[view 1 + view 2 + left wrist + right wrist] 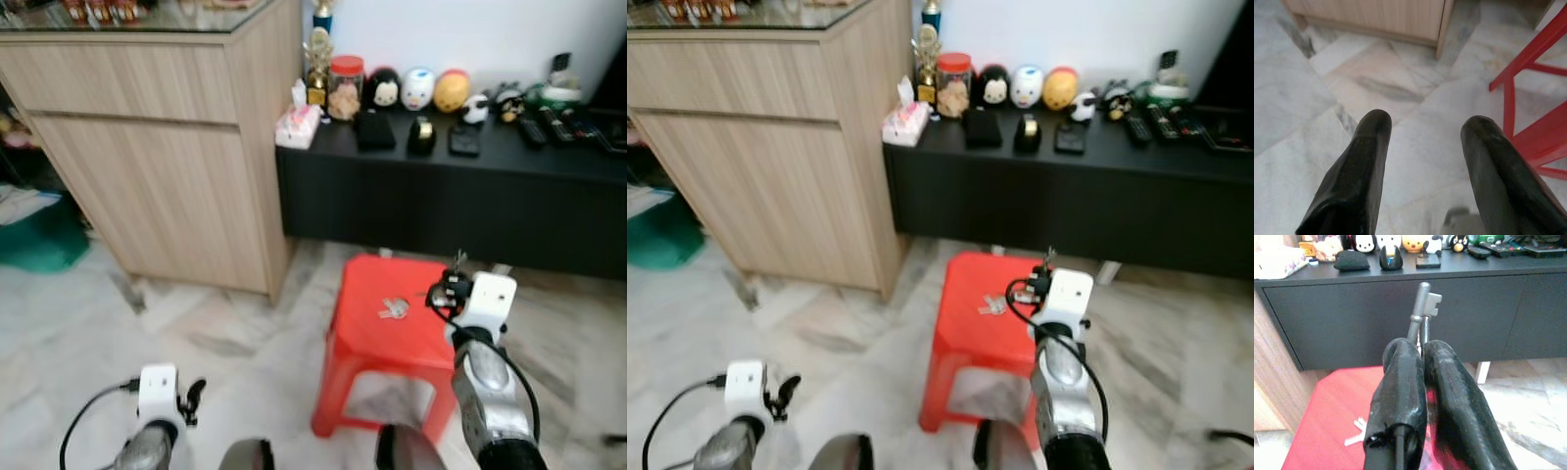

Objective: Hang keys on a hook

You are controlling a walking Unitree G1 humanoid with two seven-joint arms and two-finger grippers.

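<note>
Right gripper (1418, 350) pinching a key (1422, 308) mid-frame above the red stool (367, 328); next it needs a hook. Left gripper (1425, 132) hangs spread.

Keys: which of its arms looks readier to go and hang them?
The right. Its gripper is shut on a key above the red stool. The left gripper hangs open and low over the floor.

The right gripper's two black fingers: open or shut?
Shut: the right gripper pinches a silver metal key, which sticks up between its fingers.
</note>
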